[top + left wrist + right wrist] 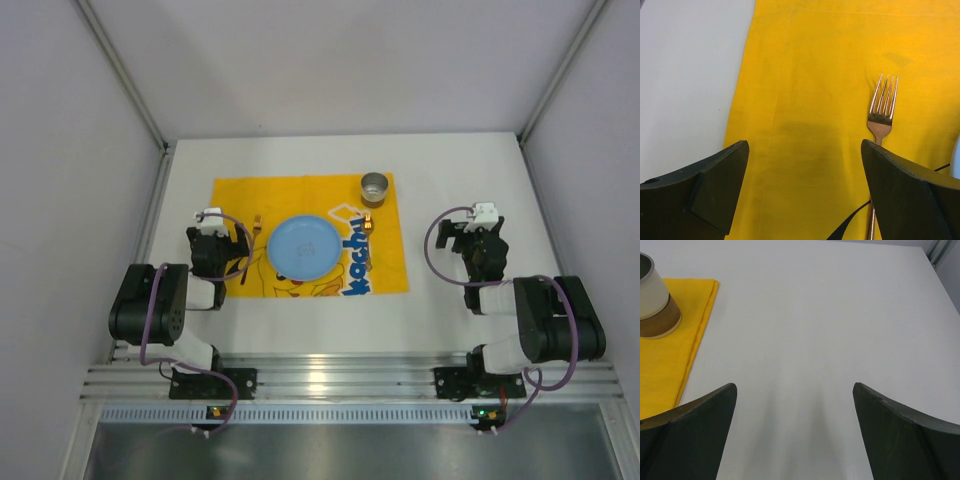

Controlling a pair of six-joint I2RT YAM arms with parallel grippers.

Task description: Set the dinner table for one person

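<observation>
The dinner table (455,175) is a broad, matte white rectangle, plain and unmarked, much larger than anything on it. It fills the floor of the walled bay from my bases to the far wall. A yellow printed mat (300,205) lies on its left-centre part. On the mat are a blue plate (303,246), a fork (883,107) to the plate's left, and a two-tone cup (652,300) at the far right corner. A small coppery utensil lies right of the plate (too small for me to name).

My right claw (795,390) hangs well above bare white tabletop, well to the right of the mat. Its jaws are spread wide with nothing between them, and the mat's edge and the cup are off to its far left. My left claw (805,147) is equally released and empty. It sits over the mat's left border, so the table shows only as a white strip past the left finger. The fork points away from me, its handle running down beside the right finger.

Both arms are folded, with the elbows pulled back toward the bases and the wrists reaching forward, fingers aimed at the far wall.
</observation>
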